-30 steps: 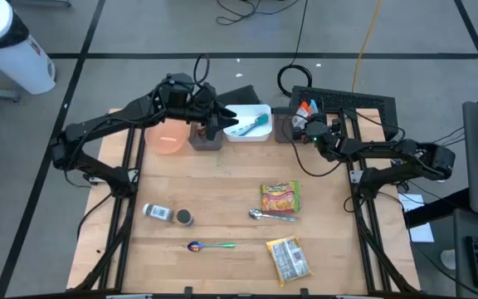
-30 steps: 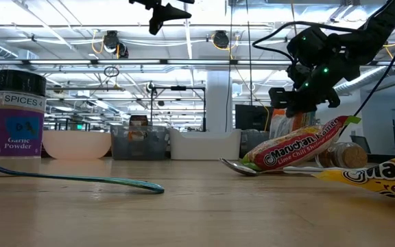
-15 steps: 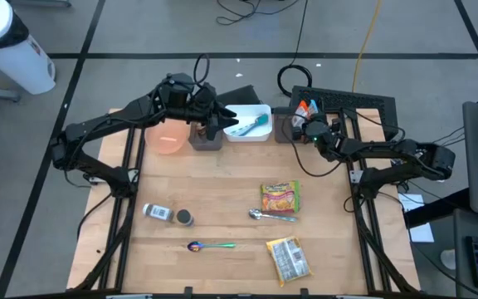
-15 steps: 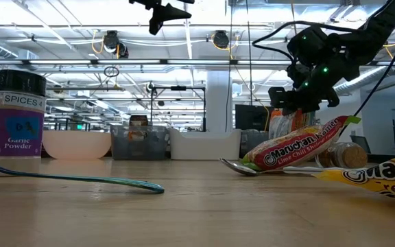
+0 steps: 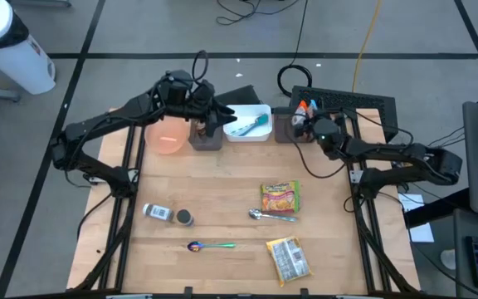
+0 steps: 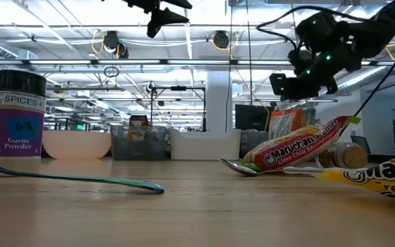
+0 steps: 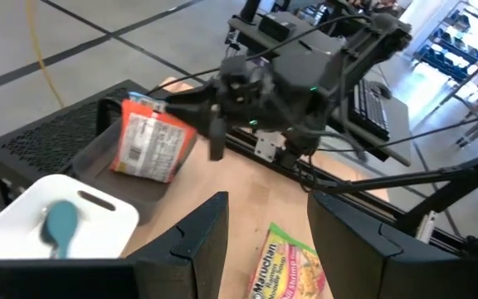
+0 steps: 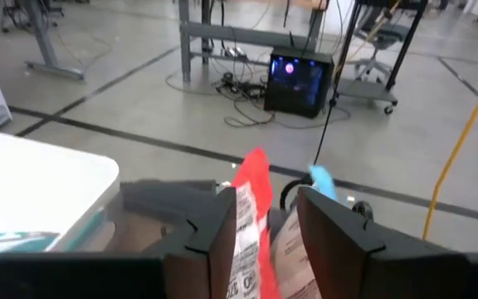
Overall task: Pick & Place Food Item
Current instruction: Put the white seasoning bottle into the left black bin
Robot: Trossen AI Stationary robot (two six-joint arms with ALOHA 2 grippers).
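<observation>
**Right claw hanging over the snack packet in the dark bin**

The right claw (image 5: pixel 304 126) is hovering at the far edge of the table (image 5: pixel 222 191), directly above the dark grey bin (image 7: pixel 110 158) where an orange-and-white snack packet (image 7: pixel 149 145) is standing upright. In the right wrist view its fingers (image 8: pixel 210 228) are standing apart with the packet's red top edge (image 8: pixel 251 178) showing between them; they are not closing on it. In the low view the claw is hanging in the air above the table's things.

The left claw (image 5: pixel 222 116) is waiting over the far edge too, near a second grey bin (image 5: pixel 207 138) and the white tray (image 5: pixel 260 131), which is holding a teal utensil (image 7: pixel 60 223). Its fingers (image 7: pixel 197 241) are spread apart and gripping nothing.

A pink bowl (image 5: pixel 166 138) is sitting just beside the grey bin. Nearer the middle, a Maruchan noodle packet (image 5: pixel 280 198) is lying flat, with a metal spoon (image 5: pixel 265 216) touching its near edge. A second noodle packet (image 5: pixel 289 258), a colourful spoon (image 5: pixel 210 246) and a tipped spice jar (image 5: pixel 158 213) are lying towards the near side, well apart.
</observation>
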